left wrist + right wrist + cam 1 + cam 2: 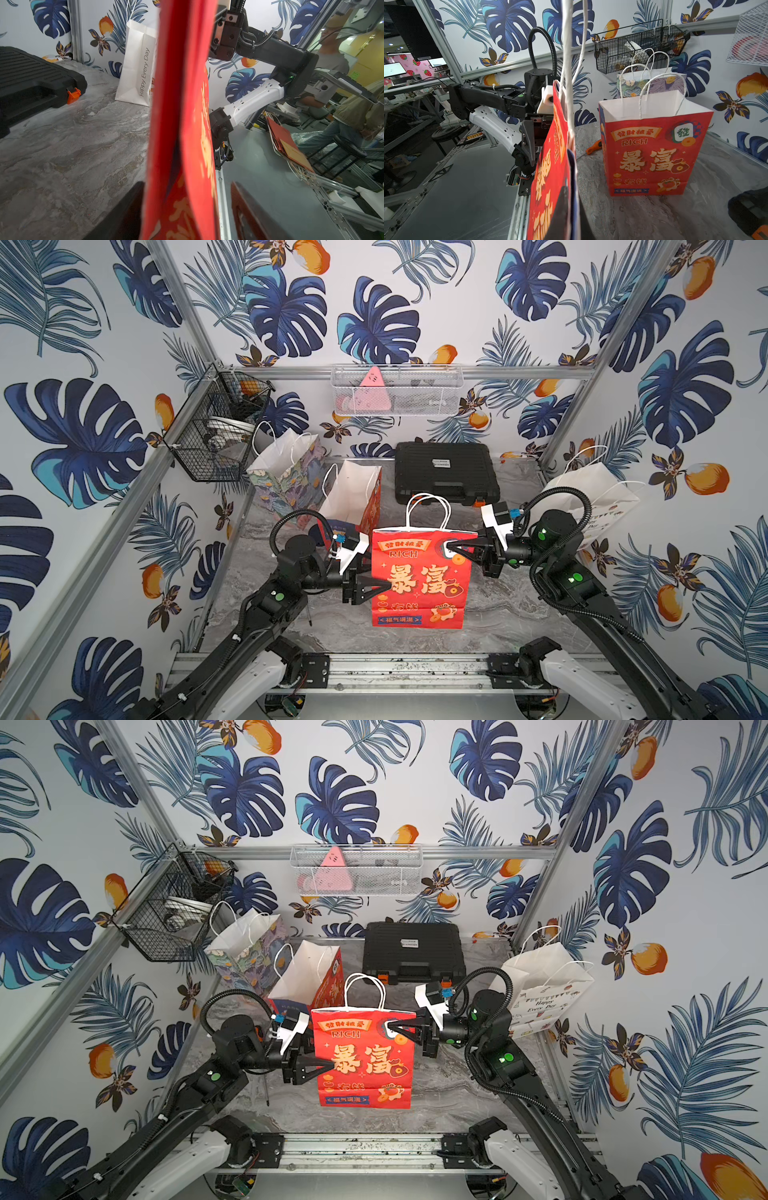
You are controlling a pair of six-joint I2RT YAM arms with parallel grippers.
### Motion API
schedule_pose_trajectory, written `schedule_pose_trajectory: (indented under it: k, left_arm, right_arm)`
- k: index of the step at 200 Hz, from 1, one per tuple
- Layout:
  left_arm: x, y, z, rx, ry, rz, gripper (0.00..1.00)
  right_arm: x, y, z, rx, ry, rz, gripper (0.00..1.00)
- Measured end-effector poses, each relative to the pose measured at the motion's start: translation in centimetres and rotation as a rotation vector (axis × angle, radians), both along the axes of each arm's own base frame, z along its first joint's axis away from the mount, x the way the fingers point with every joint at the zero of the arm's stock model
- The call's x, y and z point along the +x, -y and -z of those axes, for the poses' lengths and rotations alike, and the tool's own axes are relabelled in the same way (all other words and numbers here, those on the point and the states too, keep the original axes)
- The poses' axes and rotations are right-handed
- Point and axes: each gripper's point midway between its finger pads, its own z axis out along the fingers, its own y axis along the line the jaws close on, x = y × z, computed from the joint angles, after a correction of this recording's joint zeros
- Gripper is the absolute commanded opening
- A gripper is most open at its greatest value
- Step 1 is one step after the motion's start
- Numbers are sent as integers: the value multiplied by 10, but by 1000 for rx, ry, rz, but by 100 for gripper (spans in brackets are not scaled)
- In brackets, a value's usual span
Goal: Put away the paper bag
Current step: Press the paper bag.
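My left gripper's [383,585] jaws are standing spread, straddling the bag's [419,572] near edge without pinching it, while my right gripper's [451,549] jaws are pressing together on the bag's upper corner. The bag, folded flat, is hanging upright over the front middle of the table [511,614]; whether its bottom is touching, I cannot tell. I am judging that a single corner pinch may let it swing, twist or slip, and that the paper may snag on my open jaws when pulling away.
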Motion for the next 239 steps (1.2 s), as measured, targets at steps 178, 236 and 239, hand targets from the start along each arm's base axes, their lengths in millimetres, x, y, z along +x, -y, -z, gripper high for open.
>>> schedule_pose_trajectory:
  k: [178, 236, 239]
  left_arm:
    - [-19, -1, 22, 82, -18, 48, 11]
    - [-19, -1, 25, 104, -29, 48, 61]
    - [-19, -1, 25, 105, -29, 48, 62]
  right_arm:
    - [0, 2, -11, 59, 27, 23, 0]
    - [2, 4, -11, 60, 42, 41, 0]
    - [2, 4, -11, 60, 43, 43, 0]
